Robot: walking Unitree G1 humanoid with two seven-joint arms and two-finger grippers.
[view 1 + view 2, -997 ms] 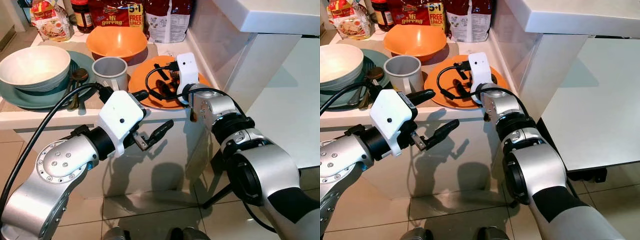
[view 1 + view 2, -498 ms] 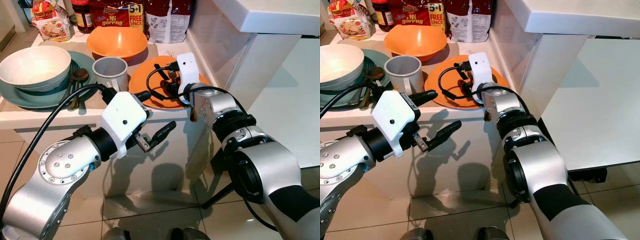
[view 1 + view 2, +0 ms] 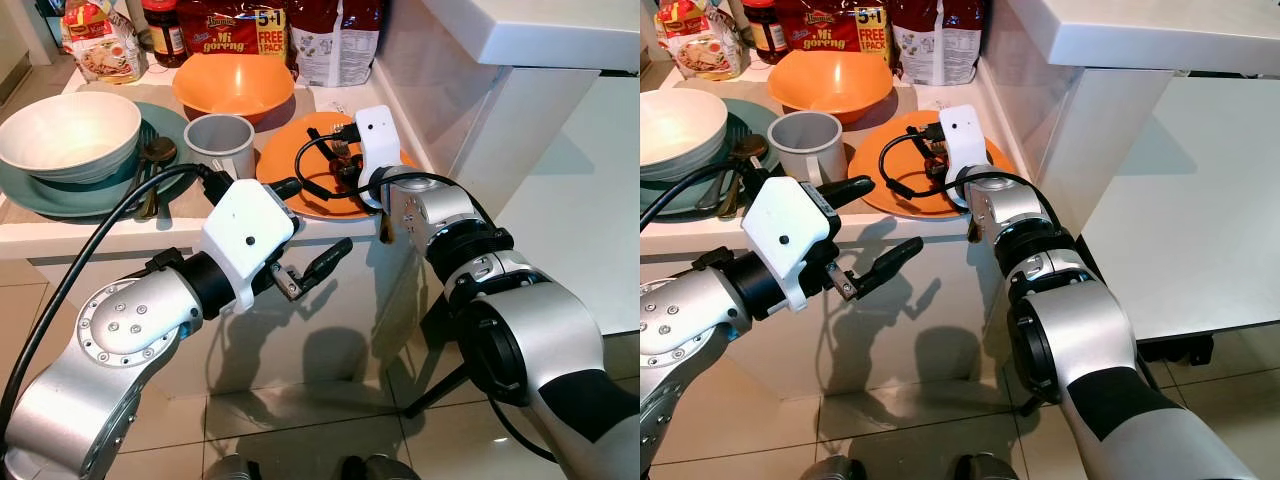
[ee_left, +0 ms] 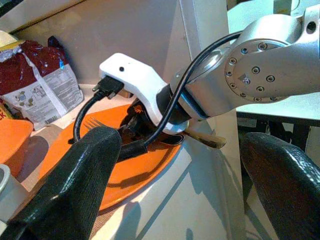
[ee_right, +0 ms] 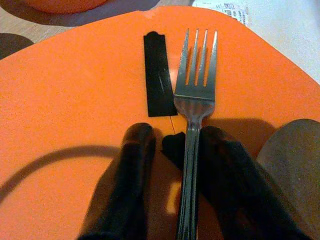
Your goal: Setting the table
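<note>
Orange plate (image 5: 75, 100) under right gripper (image 5: 172, 150), not clamping fork (image 5: 196, 95).

Home kitchen — tiled floor (image 3: 300, 420), white counter (image 3: 60, 238), stacked bowls (image 3: 70, 135), mug (image 3: 221, 144), noodle packets (image 3: 232, 28) behind

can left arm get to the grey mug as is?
Probably yes. The left gripper hangs open just off the counter edge, and the grey mug stands near that edge with open space toward it; only the left arm's own cable crosses nearby.
</note>
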